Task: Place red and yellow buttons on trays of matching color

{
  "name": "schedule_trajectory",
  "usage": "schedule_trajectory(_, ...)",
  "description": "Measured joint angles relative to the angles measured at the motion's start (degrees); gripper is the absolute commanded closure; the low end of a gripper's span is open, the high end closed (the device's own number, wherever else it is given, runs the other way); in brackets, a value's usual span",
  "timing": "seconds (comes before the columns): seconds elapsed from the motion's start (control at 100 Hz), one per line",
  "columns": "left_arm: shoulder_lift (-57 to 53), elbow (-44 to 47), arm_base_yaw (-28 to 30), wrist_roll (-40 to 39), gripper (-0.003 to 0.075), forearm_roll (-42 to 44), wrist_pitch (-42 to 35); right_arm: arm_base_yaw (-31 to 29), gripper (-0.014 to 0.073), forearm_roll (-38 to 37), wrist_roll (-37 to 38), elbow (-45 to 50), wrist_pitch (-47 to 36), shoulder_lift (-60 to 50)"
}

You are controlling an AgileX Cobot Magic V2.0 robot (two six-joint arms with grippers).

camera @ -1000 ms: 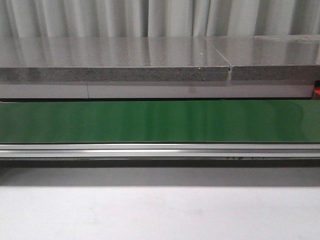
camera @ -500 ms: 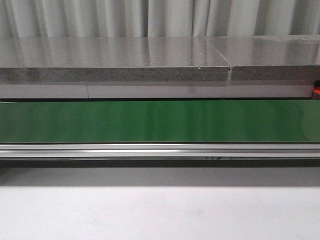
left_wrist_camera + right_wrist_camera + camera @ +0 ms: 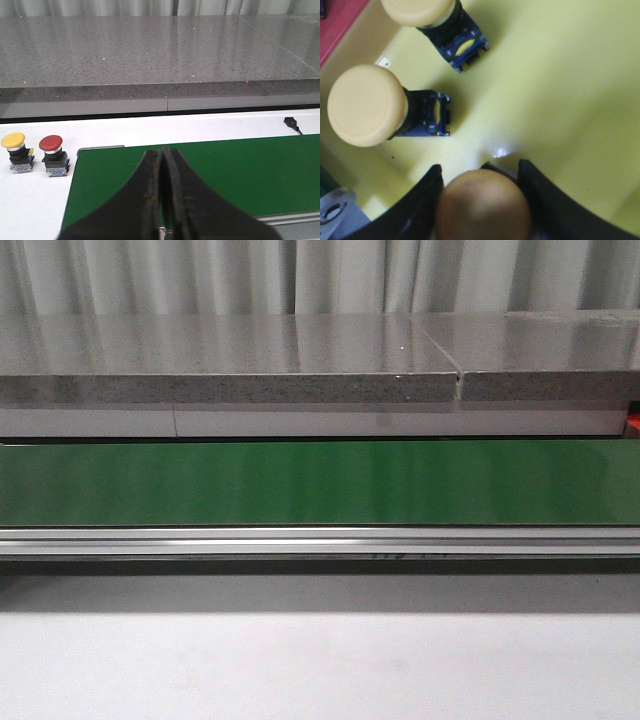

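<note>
Nothing moved in front; right gripper (image 3: 482, 200) opens around yellow button (image 3: 482, 205) over yellow tray (image 3: 560, 100).

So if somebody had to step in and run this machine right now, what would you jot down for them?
Right tool: opening around a yellow button, low over the yellow tray; not released yet.
Left tool: shut, holding nothing, above the green belt.
Done: two yellow buttons already lie on the yellow tray.
Left: release this one, then fetch the red button and another yellow button standing beside the belt. The red tray is barely in view.
</note>
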Motion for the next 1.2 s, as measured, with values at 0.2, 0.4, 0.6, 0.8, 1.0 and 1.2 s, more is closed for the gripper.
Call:
schedule_trajectory(0.2,0.0,0.0,0.0,0.0,0.0739,0.0,0.0,0.0,0.0022,0.4,0.0,-0.1,0.1,0.0)
schedule_trajectory(0.4,0.0,0.0,0.0,0.0,0.0739,0.0,0.0,0.0,0.0022,1.6,0.0,-0.1,0.6,-0.3)
schedule_trajectory(0.6,0.0,0.0,0.0,0.0,0.0739,0.0,0.0,0.0,0.0022,1.7,0.0,-0.1,0.8,-7.2)
schedule_trajectory(0.8,0.0,0.0,0.0,0.0,0.0739,0.0,0.0,1.1,0.0022,1.7,-0.3,-1.5,2.3,-17.7)
schedule_trajectory(1.0,0.0,0.0,0.0,0.0,0.0739,0.0,0.0,9.0,0.0022,1.7,-6.8,-4.3,5.0,-25.8)
schedule_trajectory(1.2,0.0,0.0,0.0,0.0,0.0739,0.0,0.0,18.6,0.0022,1.7,-14.2,-5.7,7.7,-30.8)
